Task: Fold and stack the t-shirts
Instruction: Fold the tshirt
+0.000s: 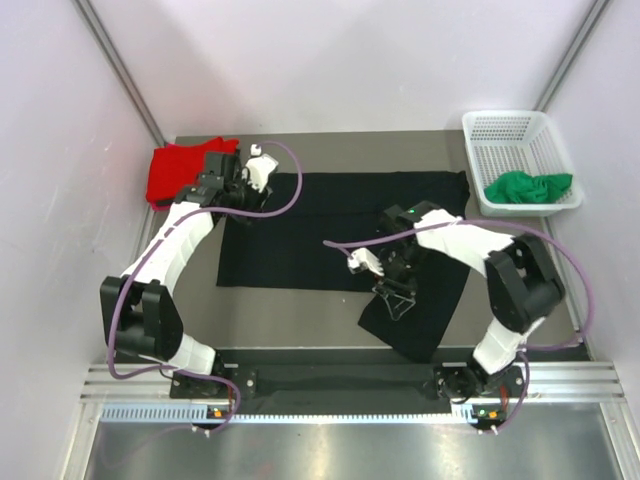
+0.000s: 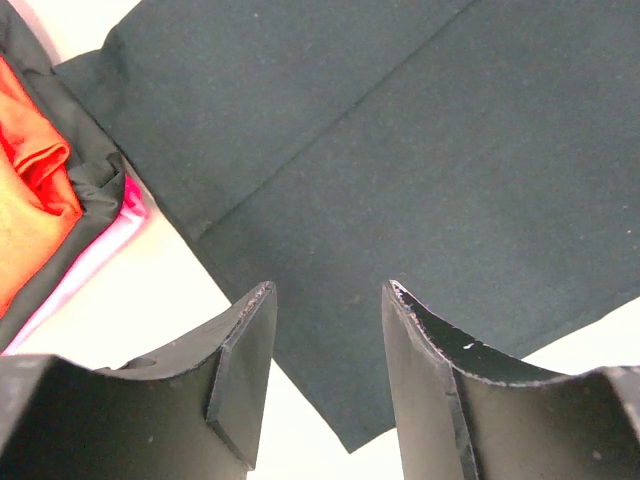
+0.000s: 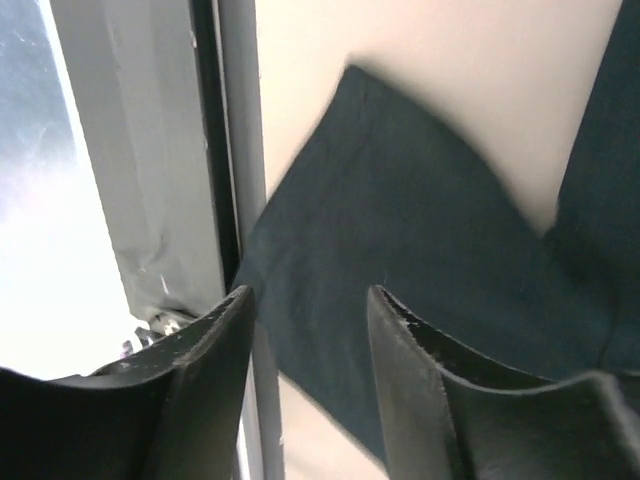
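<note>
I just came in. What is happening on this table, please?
Two robot arms are working on a black pair of trousers spread on the table. The left hand is open above its far left part, beside a red t-shirt. The right hand is open above the near right part. Neither holds cloth. A green t-shirt lies in the white basket.

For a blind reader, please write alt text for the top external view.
A black pair of trousers lies spread on the table beneath two robot arms. A red t-shirt sits far left; a green t-shirt lies in a white basket far right.
</note>
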`<state>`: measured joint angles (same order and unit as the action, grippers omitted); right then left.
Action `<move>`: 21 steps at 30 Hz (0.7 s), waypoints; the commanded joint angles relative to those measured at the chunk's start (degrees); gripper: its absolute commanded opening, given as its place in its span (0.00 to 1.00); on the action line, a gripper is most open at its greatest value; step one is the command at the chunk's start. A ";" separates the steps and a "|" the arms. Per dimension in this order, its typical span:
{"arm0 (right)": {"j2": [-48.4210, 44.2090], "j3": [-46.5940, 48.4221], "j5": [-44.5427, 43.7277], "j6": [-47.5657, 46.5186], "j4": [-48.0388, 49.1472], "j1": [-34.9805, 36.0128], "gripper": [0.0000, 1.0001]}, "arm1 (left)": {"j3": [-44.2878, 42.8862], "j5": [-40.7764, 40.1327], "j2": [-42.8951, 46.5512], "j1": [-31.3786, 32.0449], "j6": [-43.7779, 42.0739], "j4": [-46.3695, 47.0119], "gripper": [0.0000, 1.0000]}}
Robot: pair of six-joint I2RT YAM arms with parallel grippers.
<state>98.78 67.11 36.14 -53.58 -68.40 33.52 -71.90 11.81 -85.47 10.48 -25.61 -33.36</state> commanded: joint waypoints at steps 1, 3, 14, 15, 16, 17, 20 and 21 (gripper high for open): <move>-15.32 -4.08 -5.10 -1.44 3.77 -2.92 0.44 | -2.10 -0.48 -0.05 -0.37 -1.20 1.99 0.52; -22.11 -10.11 -12.47 -2.66 8.17 -3.63 0.34 | -2.10 -0.82 -0.66 -0.37 -1.11 2.07 0.52; -46.34 -30.12 -11.02 -14.44 9.63 -4.16 0.33 | -3.07 -5.30 -3.65 -1.43 -2.25 0.93 0.52; -43.79 -27.85 -9.44 -15.23 7.17 -4.34 0.35 | -2.64 -5.48 -3.91 -1.69 -2.60 0.76 0.52; -39.76 -26.78 -7.68 -16.63 3.75 -4.51 0.35 | -2.28 -5.66 -4.17 -2.04 -2.96 0.84 0.52; -38.33 -25.99 -4.97 -17.34 2.67 -4.51 0.34 | -1.93 -6.36 -4.52 -2.22 -3.57 1.02 0.52; -35.94 -25.80 -3.62 -20.23 2.66 -4.43 0.33 | -0.61 -7.68 -6.10 -3.10 -4.36 2.42 0.52; -35.68 -26.67 -3.97 -22.60 2.57 -4.16 0.32 | -0.70 -7.68 -6.55 -3.45 -4.54 2.60 0.52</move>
<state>63.20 38.50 27.05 -69.58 -61.41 29.34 -73.01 5.85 -90.85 8.05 -28.51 -33.21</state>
